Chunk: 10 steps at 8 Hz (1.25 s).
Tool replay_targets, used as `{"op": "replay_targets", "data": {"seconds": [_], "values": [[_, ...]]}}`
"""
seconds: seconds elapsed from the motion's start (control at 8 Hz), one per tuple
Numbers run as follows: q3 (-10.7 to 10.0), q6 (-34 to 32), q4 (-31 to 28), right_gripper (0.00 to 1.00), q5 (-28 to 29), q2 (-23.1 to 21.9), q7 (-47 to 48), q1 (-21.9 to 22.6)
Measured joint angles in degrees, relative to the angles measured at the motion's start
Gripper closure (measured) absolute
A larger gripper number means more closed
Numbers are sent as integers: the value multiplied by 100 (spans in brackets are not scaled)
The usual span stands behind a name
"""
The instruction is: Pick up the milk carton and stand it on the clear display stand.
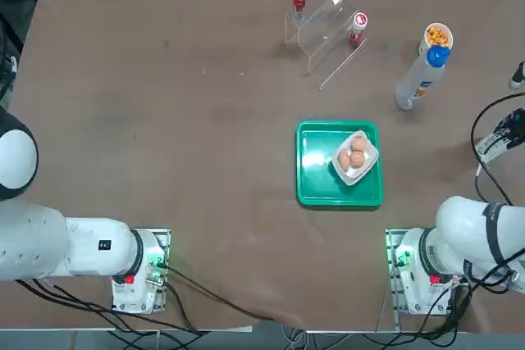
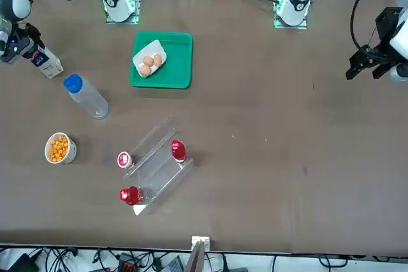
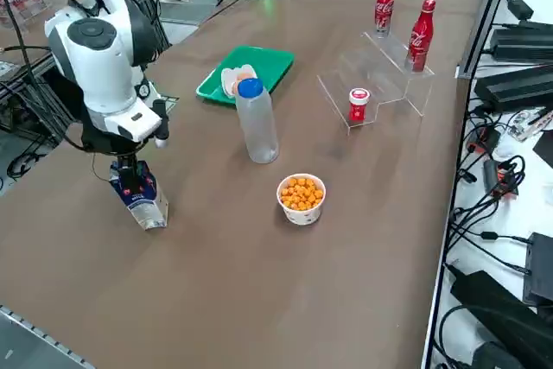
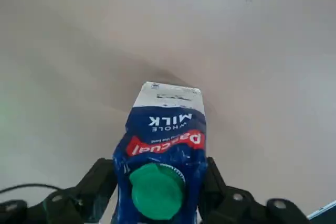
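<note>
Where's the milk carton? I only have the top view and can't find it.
Observer: It's at the right edge of your frame. The milk carton is at the robot's right side of the table, out past the white bottle.
Operator: Gripper on it?
Observer: Yes. In the wrist view the right gripper is closed on its sides, level with the green cap.
Operator: Upright?
Observer: No, it's tilted in the side view. I cannot tell whether its base is off the table.

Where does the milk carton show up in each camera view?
Top: at the right edge, partly visible.
Front: milk carton at the far left edge, under the right end effector.
Right side: lower left, tilted.
Right wrist: centre, between the fingers.
Shared landmark: blue-capped bottle nearby.
</note>
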Motion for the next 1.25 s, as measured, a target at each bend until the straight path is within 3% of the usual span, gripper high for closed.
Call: {"op": "replay_targets", "data": {"seconds": [0.12, 0.25, 0.38, 0.88, 1.25], "values": [[0, 11, 0, 18, -20, 2, 0, -8], [0, 22, 7, 36, -25, 0, 0, -10], [5, 27, 17, 41, -27, -6, 0, -10], [95, -284, 262, 45, -46, -245, -2, 92], [130, -1384, 1281, 45, -51, -463, -5, 679]]}}
